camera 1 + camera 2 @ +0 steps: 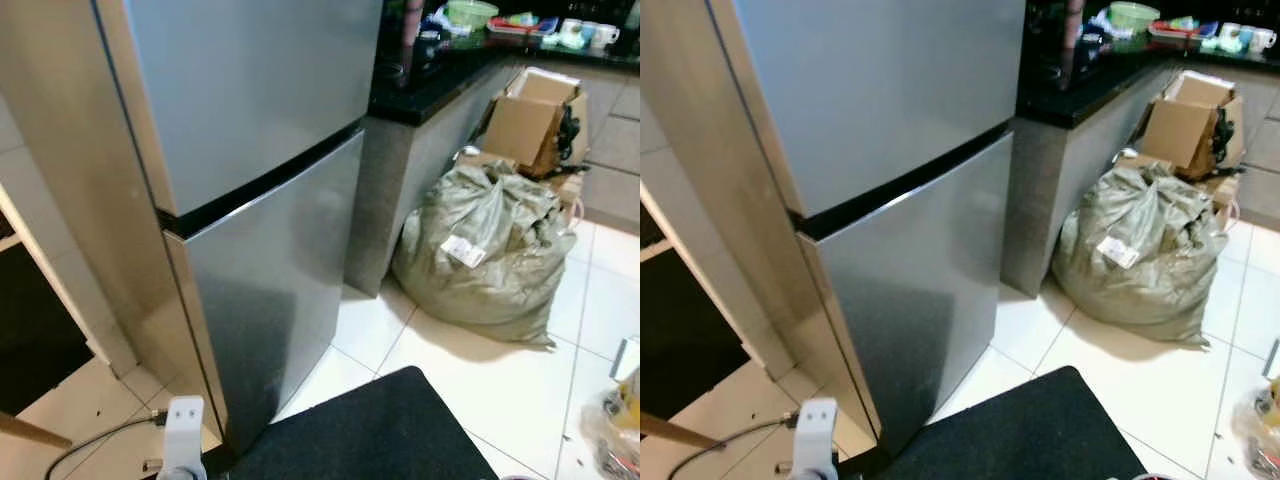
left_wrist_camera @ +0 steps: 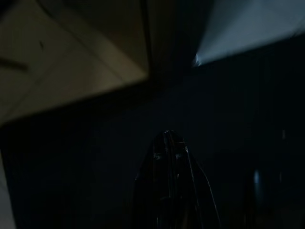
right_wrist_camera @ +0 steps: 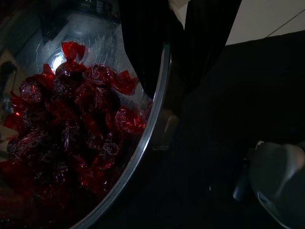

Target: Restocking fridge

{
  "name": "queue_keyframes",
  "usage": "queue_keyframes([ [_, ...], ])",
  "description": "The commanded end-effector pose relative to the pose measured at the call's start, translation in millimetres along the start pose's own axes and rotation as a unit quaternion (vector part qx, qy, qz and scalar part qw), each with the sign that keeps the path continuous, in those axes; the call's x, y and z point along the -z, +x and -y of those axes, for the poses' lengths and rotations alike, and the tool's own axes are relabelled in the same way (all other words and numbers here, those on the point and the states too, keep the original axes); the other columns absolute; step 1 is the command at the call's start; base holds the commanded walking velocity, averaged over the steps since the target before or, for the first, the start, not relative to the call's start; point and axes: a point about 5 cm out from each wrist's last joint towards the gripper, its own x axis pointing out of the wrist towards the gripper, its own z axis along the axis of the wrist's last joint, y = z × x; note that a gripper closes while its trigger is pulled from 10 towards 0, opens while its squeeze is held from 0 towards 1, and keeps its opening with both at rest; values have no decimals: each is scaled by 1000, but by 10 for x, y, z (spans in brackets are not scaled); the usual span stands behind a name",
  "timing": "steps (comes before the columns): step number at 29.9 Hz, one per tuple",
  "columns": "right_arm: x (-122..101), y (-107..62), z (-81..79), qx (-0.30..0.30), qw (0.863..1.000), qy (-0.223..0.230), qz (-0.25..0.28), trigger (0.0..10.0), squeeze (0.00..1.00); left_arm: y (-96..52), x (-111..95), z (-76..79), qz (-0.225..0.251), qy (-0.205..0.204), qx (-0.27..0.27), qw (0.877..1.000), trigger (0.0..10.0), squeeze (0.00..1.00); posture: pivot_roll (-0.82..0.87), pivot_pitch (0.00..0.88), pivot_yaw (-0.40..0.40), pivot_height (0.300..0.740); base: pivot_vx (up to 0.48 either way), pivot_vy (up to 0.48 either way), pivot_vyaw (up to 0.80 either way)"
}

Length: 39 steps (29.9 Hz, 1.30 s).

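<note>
Brushed silver steel fills the left of the head views: a tall two-door fridge point(image 1: 250, 180), both doors shut, a black seam between the upper and lower door. To its right runs a black-topped kitchen counter point(image 1: 430, 85), and on the pale floor tiles beyond it sit a bulging grey-green woven sack point(image 1: 485, 250) and an open brown cardboard box point(image 1: 535, 115). A black floor mat point(image 1: 370, 430) lies nearest the robot, in front of the fridge.

The stock to go in appears in the right wrist view: a round shiny metal bowl point(image 3: 143, 143) heaped with red foil-wrapped sweets point(image 3: 71, 124). The right gripper point(image 3: 176, 43) straddles the bowl's rim, one black finger inside and one outside, so it looks closed on the rim and carrying the bowl low over the mat.

The left wrist view is very dark; the left gripper point(image 2: 167, 143) hangs with its two fingers pressed together, holding nothing, over mat and a patch of tile.

My reading is that the robot has arrived at the fridge with its load and the door is not yet opened. The next move calls for the free left arm to rise to the door's edge and pull, while the bowl stays level.

The head views give the room and the shut doors; the right wrist view supplies the bowl.
</note>
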Motion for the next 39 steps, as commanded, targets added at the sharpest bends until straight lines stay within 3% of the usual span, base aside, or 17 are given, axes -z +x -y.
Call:
queue_keyframes([
  [1,-6,0,1,2,1000,3,3,10000,0,22,-196,-207,39,-16,-33,999,10000,0,-122,0,-28,740,0,0,0],
  [3,-3,0,0,2,1000,3,3,10000,0,40,-337,-271,64,-24,-39,997,10000,0,-121,0,-30,740,0,0,0],
  [4,1,-1,-1,1,1000,3,3,10000,0,51,-484,-323,93,-36,-39,994,10000,541,-121,0,-30,740,0,0,0],
  [5,1,-1,-1,1,1000,3,3,10000,0,51,-484,-323,93,-36,-39,994,10000,541,-121,0,-30,740,0,0,0],
  [6,4,-1,-2,1,1000,3,3,10000,0,55,-625,-368,121,-43,-36,991,10000,1000,-121,0,-29,740,0,0,0],
  [7,7,-2,-2,1,1000,3,2,10000,0,52,-751,-402,148,-45,-31,987,10000,1000,-121,0,-29,740,0,0,0],
  [8,7,-2,-2,1,1000,3,2,10000,0,52,-751,-402,148,-45,-31,987,10000,1000,-121,0,-29,740,0,0,0],
  [12,31,-5,-4,1,1000,2,0,10000,0,3,-1255,-476,255,-50,9,966,10000,1000,-120,0,-28,740,0,0,0],
  [16,54,-8,-6,1,1000,1,-3,10000,0,-65,-1646,-435,325,-35,67,942,10000,1000,-119,0,-28,740,0,0,0],
  [19,62,-9,-10,1,1000,0,-4,10000,0,-99,-1800,-374,348,-9,105,932,10000,1000,-119,0,-28,740,0,0,0],
  [25,60,-8,-14,0,1000,-1,-4,10000,0,-158,-2001,-305,377,4,157,913,10000,1000,-119,0,-29,740,0,0,0],
  [30,60,-8,-11,2,1000,-2,-4,10000,0,-224,-2157,-218,391,46,221,892,10000,1000,-123,0,-27,740,0,0,0],
  [39,74,-9,-18,2,1000,-1,-6,10000,0,-276,-2194,-242,373,75,296,876,10000,1000,-124,0,-25,740,0,0,0],
])
